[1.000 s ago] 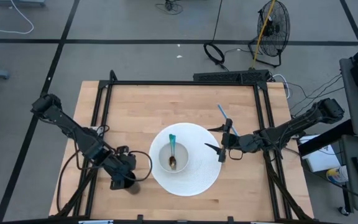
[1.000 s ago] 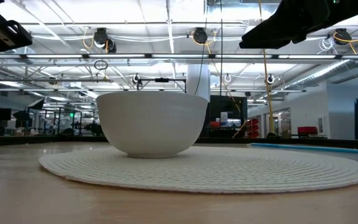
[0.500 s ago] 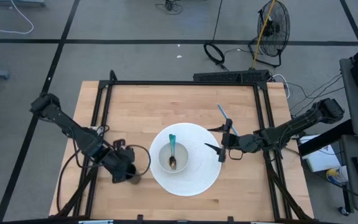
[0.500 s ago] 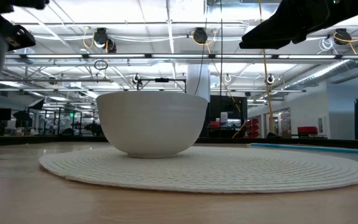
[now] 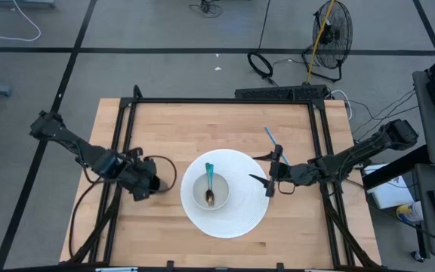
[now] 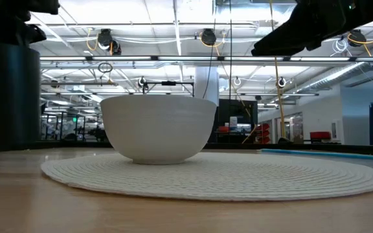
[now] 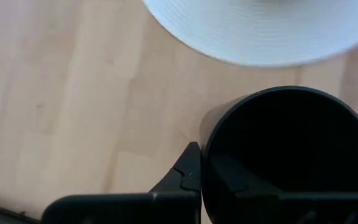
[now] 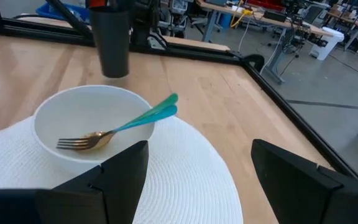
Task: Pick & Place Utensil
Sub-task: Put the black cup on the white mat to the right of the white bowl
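A white bowl (image 5: 198, 198) stands on a round white placemat (image 5: 240, 215) and holds a fork (image 8: 123, 127) with gold tines and a teal handle. The handle leans on the bowl's rim. Left of the mat, my left gripper (image 5: 143, 185) is shut on a black cup (image 7: 284, 155), which also shows at the left of the low view (image 6: 8, 97). My right gripper (image 5: 252, 167) stands open above the mat's right side and points at the bowl, with nothing between its fingers. A blue utensil (image 5: 272, 140) lies on the table beyond the mat. My left gripper holds the black cup by its wall at the rim (image 7: 202, 163), one finger inside the cup and one outside. The fingers come from above, pointing steeply down. The cup stays upright with its mouth up, and in the low view its base (image 6: 8, 145) seems just above the table top.
A black frame rail (image 5: 225, 100) runs round the wooden table top. There is bare wood (image 5: 165, 136) on the far side of the mat and to its left. Cables and a fan (image 5: 331, 34) are on the floor beyond the table.
My left gripper has carried the black cup from near the table's front edge toward the far edge, staying left of the mat, and has tipped to point more steeply down. The cup has come into the low view at the left.
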Robot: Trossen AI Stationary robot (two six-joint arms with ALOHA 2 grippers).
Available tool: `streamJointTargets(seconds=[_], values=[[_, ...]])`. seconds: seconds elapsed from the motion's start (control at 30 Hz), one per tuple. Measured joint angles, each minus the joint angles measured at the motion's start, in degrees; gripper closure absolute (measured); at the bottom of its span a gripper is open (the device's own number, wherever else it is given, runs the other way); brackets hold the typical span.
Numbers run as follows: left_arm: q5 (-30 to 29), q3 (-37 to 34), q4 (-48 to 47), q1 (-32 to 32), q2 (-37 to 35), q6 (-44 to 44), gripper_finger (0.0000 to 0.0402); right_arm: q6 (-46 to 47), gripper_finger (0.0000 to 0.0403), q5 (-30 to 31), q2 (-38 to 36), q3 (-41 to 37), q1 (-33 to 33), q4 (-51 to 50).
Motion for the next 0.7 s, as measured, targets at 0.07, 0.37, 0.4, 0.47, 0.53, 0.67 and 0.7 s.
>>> streamJointTargets(seconds=[0.07, 0.37, 0.4, 0.47, 0.53, 0.67, 0.7], values=[[-1.53, 0.0, -1.37, 1.5, -1.09, 0.14, 0.0399, 0.83, 0.0124, 0.02, -0.02, -0.5, 0.0, 0.09], [-7.32, 0.0, -1.3, 8.97, -5.12, 2.21, 0.04, 2.3, 0.0124, 0.01, -0.02, -2.93, 0.0, 2.48], [-7.64, 0.0, -0.81, 9.72, -5.58, 2.63, 0.04, 2.06, 0.0124, 0.02, -0.02, -3.02, 0.0, 3.0], [-7.93, 0.71, -0.2, 11.23, -6.13, 3.54, 0.04, 1.53, 0.0124, 0.02, -0.02, -3.02, 0.0, 3.46], [-9.47, 2.54, 0.08, 12.55, -6.57, 4.37, 0.04, 0.72, 0.0124, 0.02, -0.02, -3.04, 0.0, 4.32], [-13.66, 7.55, 0.14, 14.62, -7.1, 8.15, 0.04, -0.88, 0.0124, 0.02, -0.02, -3.04, 0.0, 6.53], [-14.52, 8.81, 0.18, 15.13, -7.09, 9.67, 0.04, -0.99, 0.0124, 0.02, -0.02, -3.04, 0.0, 6.9]])
